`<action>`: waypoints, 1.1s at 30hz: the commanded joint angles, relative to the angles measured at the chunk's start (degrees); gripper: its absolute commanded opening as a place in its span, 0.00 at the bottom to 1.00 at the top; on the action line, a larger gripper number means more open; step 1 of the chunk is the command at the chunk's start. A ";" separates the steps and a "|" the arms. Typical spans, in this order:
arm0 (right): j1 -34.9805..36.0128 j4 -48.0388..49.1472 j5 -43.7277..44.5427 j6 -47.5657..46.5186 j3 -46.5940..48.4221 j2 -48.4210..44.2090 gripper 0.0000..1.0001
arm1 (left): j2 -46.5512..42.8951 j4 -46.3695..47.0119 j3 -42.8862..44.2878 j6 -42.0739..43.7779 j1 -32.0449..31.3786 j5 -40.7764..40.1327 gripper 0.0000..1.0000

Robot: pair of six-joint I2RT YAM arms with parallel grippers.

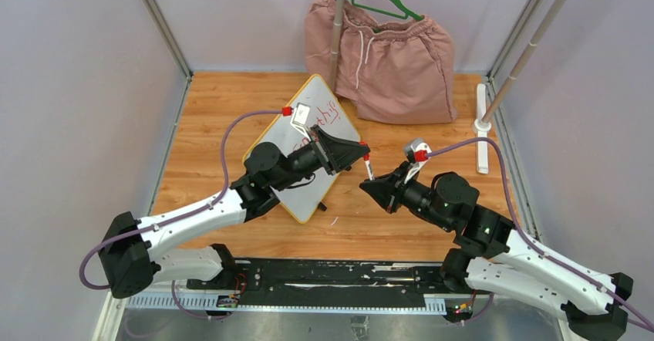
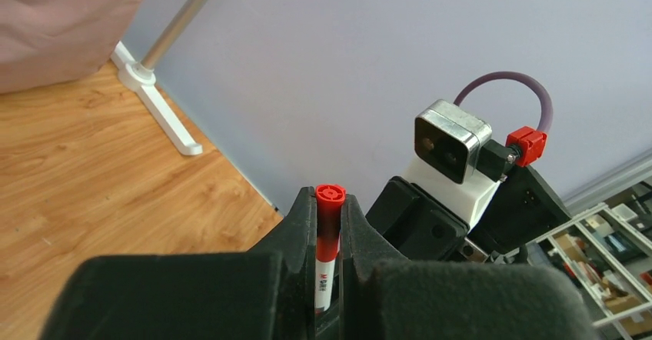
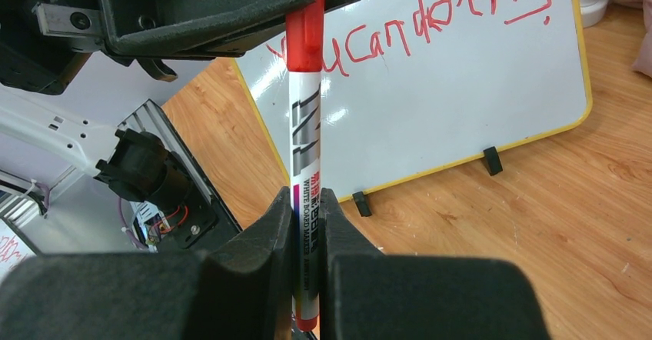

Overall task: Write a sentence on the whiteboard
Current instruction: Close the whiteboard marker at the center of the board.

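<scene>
The whiteboard (image 1: 284,136) lies tilted on the wooden table, its yellow rim and black feet plain in the right wrist view (image 3: 461,101). The sentence (image 3: 415,25) runs across it in red, reading about "YouCandothis" with the end underlined. A white marker (image 3: 306,140) is held between both arms, just right of the board (image 1: 368,167). My right gripper (image 3: 307,201) is shut on the marker's barrel near its tail. My left gripper (image 2: 329,201) is shut on its red cap (image 2: 329,221), meeting the right gripper (image 1: 372,185) tip to tip above the table.
Pink shorts (image 1: 385,55) on a green hanger (image 1: 383,1) hang at the back from a rack pole (image 1: 336,25). The rack's white foot (image 1: 483,136) and slanted post (image 1: 524,55) stand at the right. Metal frame rails border the table.
</scene>
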 commanded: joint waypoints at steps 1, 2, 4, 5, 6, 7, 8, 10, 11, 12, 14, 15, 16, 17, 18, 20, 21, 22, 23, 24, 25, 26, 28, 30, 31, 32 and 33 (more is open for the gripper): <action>0.76 2.03 2.29 -0.02 2.69 1.37 0.00 | -0.86 -1.02 0.01 2.47 -4.04 4.03 0.00; 0.76 2.03 2.70 0.00 2.82 1.49 0.00 | -0.79 -1.12 -0.19 2.50 -4.24 4.15 0.00; 0.73 2.09 3.62 -0.16 3.00 1.57 0.00 | -0.69 -1.14 -0.63 2.41 -4.63 4.32 0.00; 0.74 2.19 3.90 -0.26 3.01 1.58 0.00 | -0.75 -1.14 -0.87 2.49 -4.80 4.43 0.00; 0.69 2.33 4.17 -0.40 3.09 1.54 0.00 | -0.76 -1.14 -1.05 2.62 -4.98 4.58 0.00; 0.75 2.37 4.43 -0.54 3.14 1.62 0.00 | -0.84 -1.09 -1.11 2.96 -5.14 4.76 0.00; 0.76 2.47 4.58 -0.61 3.18 1.59 0.00 | -0.91 -1.29 -1.11 3.16 -5.38 4.80 0.00; 0.73 2.80 4.14 -0.74 3.27 1.65 0.00 | -1.00 -2.22 -1.03 3.19 -5.46 4.34 0.00; 0.71 3.05 3.43 -0.80 3.20 1.67 0.00 | -1.30 -2.82 -0.91 3.50 -5.40 3.90 0.00; 0.71 3.19 2.44 -1.04 3.14 1.75 0.00 | -1.68 -3.56 -0.86 3.93 -5.45 2.98 0.00; 0.69 2.59 -0.46 -1.74 3.63 1.89 0.00 | -2.71 -4.34 -0.89 4.94 -5.43 1.12 0.00; 0.75 1.57 -1.92 -1.84 4.20 2.05 0.05 | -3.29 -4.91 -0.72 5.71 -5.40 0.24 0.00; 0.74 0.63 -3.28 -1.87 4.82 2.17 0.11 | -3.74 -5.88 -0.43 6.52 -5.37 -0.53 0.00; 0.76 -0.12 -4.76 -1.80 5.31 2.19 0.18 | -4.42 -6.81 -0.15 7.27 -5.33 -1.36 0.00; 0.76 -0.66 -6.33 -1.61 5.72 2.20 0.25 | -4.81 -7.59 0.12 8.02 -5.29 -1.99 0.00; 0.76 -1.08 -7.77 -1.34 5.99 1.92 0.35 | -5.37 -9.54 0.69 9.40 -5.20 -3.29 0.00; 0.76 -1.19 -8.12 -1.28 6.00 1.74 0.39 | -5.66 -9.99 0.73 9.92 -5.07 -3.65 0.00; 0.76 -1.56 -8.33 -1.24 6.14 1.57 0.41 | -5.85 -10.17 0.73 10.04 -5.01 -3.88 0.00; 0.76 -2.04 -8.46 -1.21 6.37 1.38 0.43 | -6.00 -10.19 0.73 10.06 -4.86 -3.90 0.00; 0.76 -2.57 -8.44 -1.25 6.62 1.18 0.44 | -6.25 -10.25 0.78 9.98 -4.78 -3.79 0.00; 0.76 -3.41 -8.06 -1.24 6.81 0.87 0.44 | -6.49 -10.38 0.81 9.93 -4.76 -3.80 0.00; 0.81 -4.09 -7.60 -1.17 6.98 0.68 0.44 | -6.71 -10.45 0.80 9.85 -4.75 -3.88 0.00; 0.76 -4.86 -6.91 -0.86 7.13 0.30 0.43 | -7.20 -10.54 0.66 9.80 -4.67 -4.20 0.00; 0.76 -5.66 -6.66 -0.43 7.14 0.18 0.41 | -7.68 -10.54 0.44 9.63 -4.66 -4.35 0.00; 0.76 -5.95 -6.65 -0.17 7.08 0.18 0.39 | -7.92 -10.54 0.32 9.62 -4.64 -4.35 0.00; 0.76 -6.23 -6.53 0.11 6.98 0.25 0.37 | -8.10 -10.54 0.23 9.50 -4.66 -4.35 0.00; 0.76 -6.34 -6.29 0.37 6.76 0.26 0.36 | -8.17 -10.54 0.19 9.26 -4.67 -4.30 0.00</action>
